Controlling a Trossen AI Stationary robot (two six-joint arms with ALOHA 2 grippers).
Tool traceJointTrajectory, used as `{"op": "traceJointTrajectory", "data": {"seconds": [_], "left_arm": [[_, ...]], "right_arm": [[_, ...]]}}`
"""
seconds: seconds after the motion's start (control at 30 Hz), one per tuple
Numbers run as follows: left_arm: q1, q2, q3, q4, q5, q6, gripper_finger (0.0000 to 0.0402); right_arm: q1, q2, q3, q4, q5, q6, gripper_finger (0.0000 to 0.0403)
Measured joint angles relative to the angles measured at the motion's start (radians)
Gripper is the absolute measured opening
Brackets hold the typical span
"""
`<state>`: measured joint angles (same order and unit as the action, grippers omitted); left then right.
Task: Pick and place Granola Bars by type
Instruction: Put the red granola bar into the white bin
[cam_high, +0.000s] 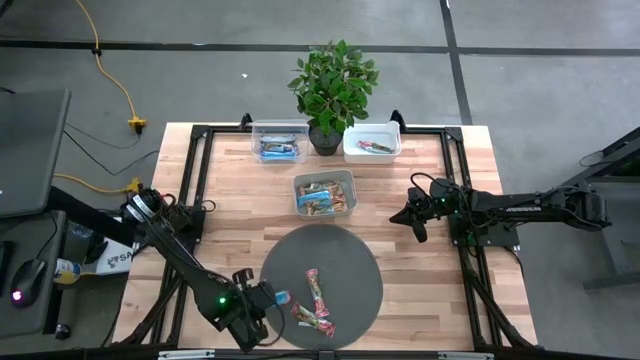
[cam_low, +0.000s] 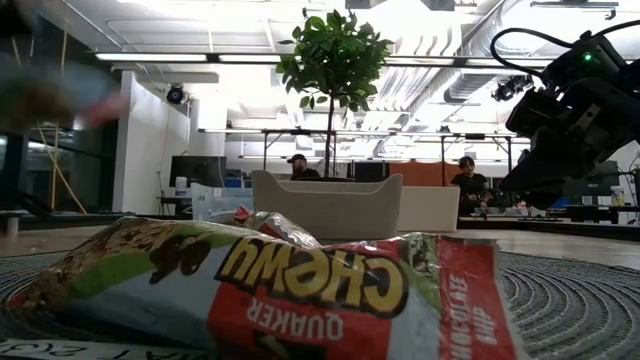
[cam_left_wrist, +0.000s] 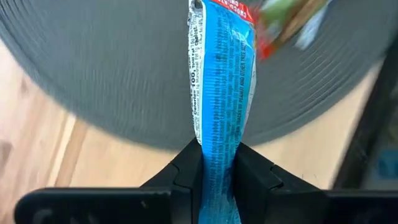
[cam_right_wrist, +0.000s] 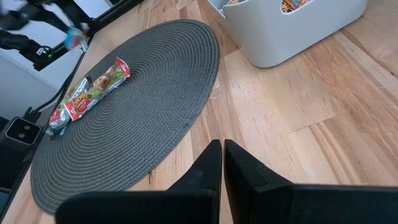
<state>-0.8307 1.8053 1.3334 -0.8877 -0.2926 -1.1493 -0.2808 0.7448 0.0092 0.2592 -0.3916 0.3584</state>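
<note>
Left tool (cam_high: 272, 299): clenched on a blue bar (cam_left_wrist: 221, 93), wrapper pinched edge-on between both fingers (cam_left_wrist: 186, 174) in the left wrist view. In the high view this tool sits at the near left edge of the round grey mat (cam_high: 320, 280), the blue bar (cam_high: 282, 297) at its tip.

Right tool (cam_high: 410, 212): fingers closed together, grasping nothing, over bare bench (cam_high: 420, 270) to the right of the mat, well apart from the bars.

On the mat: two red and green bars (cam_high: 316, 296) lie near the front, close to each other.

Bins: a grey bin (cam_high: 325, 192) beyond the mat holds multicoloured bars. The left rear bin (cam_high: 279, 141) holds blue bars; the right rear white bin (cam_high: 372, 141) holds a single red and green bar. A potted plant (cam_high: 333, 85) stands between the two rear bins.
</note>
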Motion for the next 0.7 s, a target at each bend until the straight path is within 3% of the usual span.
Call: {"op": "traceJointTrajectory", "data": {"seconds": [0.23,0.37,0.6,0.7], "left_arm": [[0.006,-0.002,0.175,0.010,-0.169,0.105,0.0066],[0.042,-0.003,0.251,0.061,-0.210,0.199,0.0066],[0.149,-0.003,0.330,0.257,-0.171,0.471,0.0066],[0.203,-0.003,0.344,0.316,-0.104,0.578,0.0066]], "right_arm": [[0.000,0.000,0.000,0.000,0.000,0.000,0.0000],[0.000,0.000,0.000,0.000,0.000,0.000,0.0000],[0.000,0.000,0.000,0.000,0.040,0.004,0.0000],[0.000,0.000,0.000,0.022,0.100,0.177,0.0000]]}}
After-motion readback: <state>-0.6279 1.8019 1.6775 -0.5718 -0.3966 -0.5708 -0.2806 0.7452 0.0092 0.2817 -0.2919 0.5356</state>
